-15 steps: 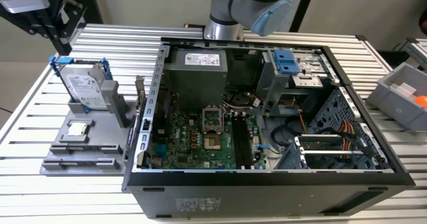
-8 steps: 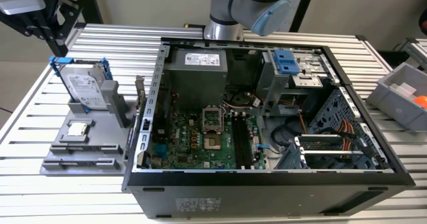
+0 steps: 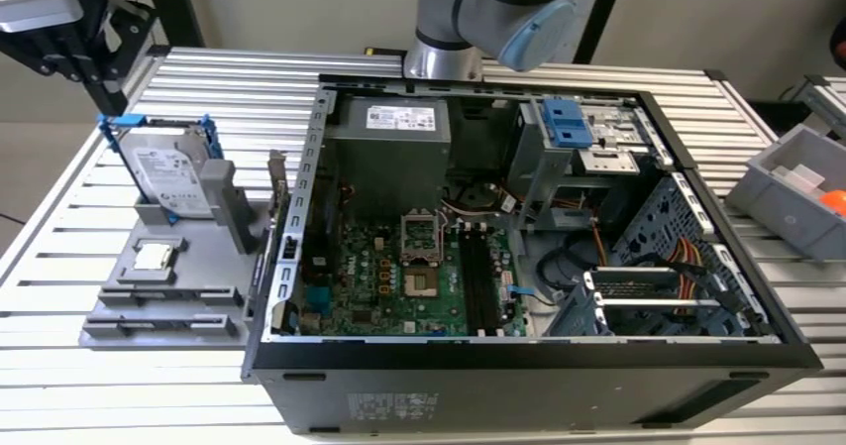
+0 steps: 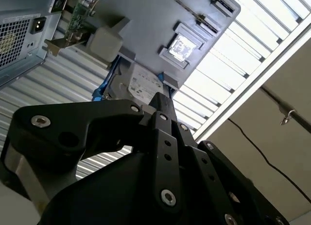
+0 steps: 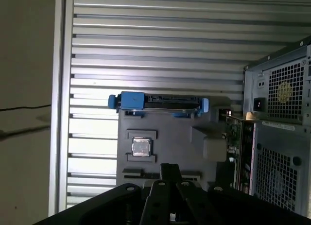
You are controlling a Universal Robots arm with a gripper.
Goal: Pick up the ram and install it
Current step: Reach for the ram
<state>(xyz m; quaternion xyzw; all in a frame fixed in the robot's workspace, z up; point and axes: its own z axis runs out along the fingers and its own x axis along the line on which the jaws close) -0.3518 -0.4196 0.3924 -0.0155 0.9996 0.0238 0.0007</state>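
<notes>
The pincer (image 3: 103,103) hangs high over the far left corner of the slatted counter (image 3: 225,78). It is above the far end of a grey tray (image 3: 119,272) that lies to the exterior view's left of the open computer case (image 3: 529,376). In both wrist views its fingertips (image 5: 166,171) look drawn together at the tip, with nothing seen held between them. A hard drive (image 3: 172,172) in a blue frame stands at the tray's far end, and a small square chip (image 3: 157,257) lies nearer. A green card (image 5: 238,137) with a metal bracket stands on edge just beside the case. The tray's near end carries long narrow holders (image 3: 158,321); I cannot tell whether the ram sits in one. Inside the case the motherboard (image 3: 376,277) lies flat with its long black slots (image 3: 478,277) along its right side. No ram looks to be seated there.
</notes>
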